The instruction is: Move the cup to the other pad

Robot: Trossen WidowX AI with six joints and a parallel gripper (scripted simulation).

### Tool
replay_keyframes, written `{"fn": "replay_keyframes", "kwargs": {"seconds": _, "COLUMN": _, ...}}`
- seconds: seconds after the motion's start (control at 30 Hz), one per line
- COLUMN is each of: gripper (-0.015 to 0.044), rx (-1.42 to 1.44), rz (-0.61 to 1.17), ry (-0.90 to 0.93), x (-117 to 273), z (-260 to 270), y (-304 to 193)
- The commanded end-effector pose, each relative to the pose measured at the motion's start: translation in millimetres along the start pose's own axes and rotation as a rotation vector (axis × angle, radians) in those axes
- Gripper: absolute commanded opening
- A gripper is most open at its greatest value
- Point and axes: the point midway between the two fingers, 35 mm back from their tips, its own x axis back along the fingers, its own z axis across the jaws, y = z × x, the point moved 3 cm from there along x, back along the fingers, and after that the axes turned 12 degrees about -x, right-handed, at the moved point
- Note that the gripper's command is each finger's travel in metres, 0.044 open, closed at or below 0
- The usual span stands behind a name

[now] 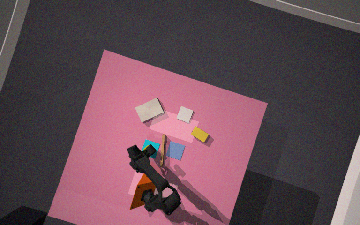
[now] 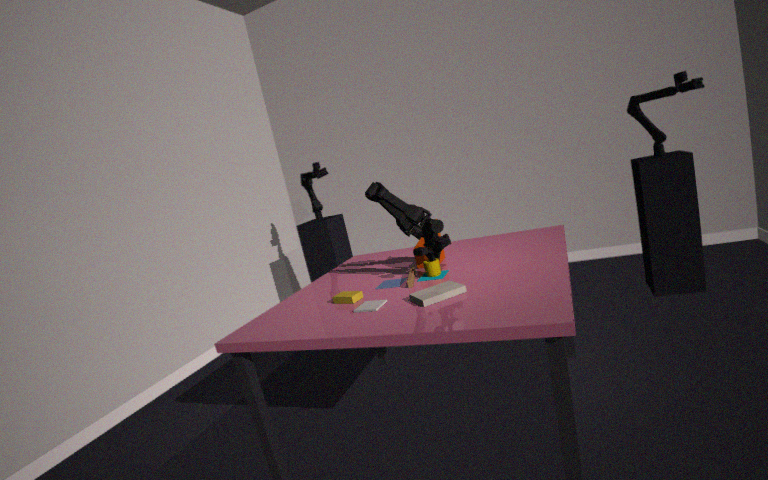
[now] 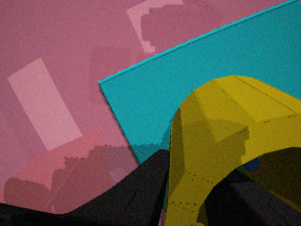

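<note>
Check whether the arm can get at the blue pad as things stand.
Probably yes, by lifting over: the upright wooden divider stands between the blue pad and the teal pad where the arm now is.
</note>
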Motion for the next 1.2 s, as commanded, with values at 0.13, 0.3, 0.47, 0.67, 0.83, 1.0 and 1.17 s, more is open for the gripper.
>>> {"fn": "replay_keyframes", "kwargs": {"seconds": 0.13, "gripper": 0.0146, "rx": -0.001, "rz": 0.0, "ry": 0.0, "x": 0.6, "z": -0.1, "y": 0.1}}
{"fn": "replay_keyframes", "kwargs": {"seconds": 0.3, "gripper": 0.0146, "rx": 0.0, "rz": 0.0, "ry": 0.0, "x": 5.5, "z": -0.2, "y": 0.6}}
{"fn": "replay_keyframes", "kwargs": {"seconds": 0.47, "gripper": 0.0146, "rx": 0.001, "rz": -0.001, "ry": 0.0, "x": 13.2, "z": -0.2, "y": 1.2}}
{"fn": "replay_keyframes", "kwargs": {"seconds": 0.67, "gripper": 0.0146, "rx": 0.002, "rz": 0.0, "ry": 0.0, "x": 22.6, "z": -0.2, "y": 1.5}}
{"fn": "replay_keyframes", "kwargs": {"seconds": 0.83, "gripper": 0.0146, "rx": 0.002, "rz": 0.0, "ry": 0.0, "x": 30.6, "z": -0.1, "y": 1.6}}
{"fn": "replay_keyframes", "kwargs": {"seconds": 1.0, "gripper": 0.0146, "rx": 0.003, "rz": 0.001, "ry": -0.001, "x": 38.6, "z": 0.0, "y": 1.5}}
{"fn": "replay_keyframes", "kwargs": {"seconds": 1.17, "gripper": 0.0146, "rx": 0.004, "rz": 0.001, "ry": -0.002, "x": 46.8, "z": 0.0, "y": 0.9}}
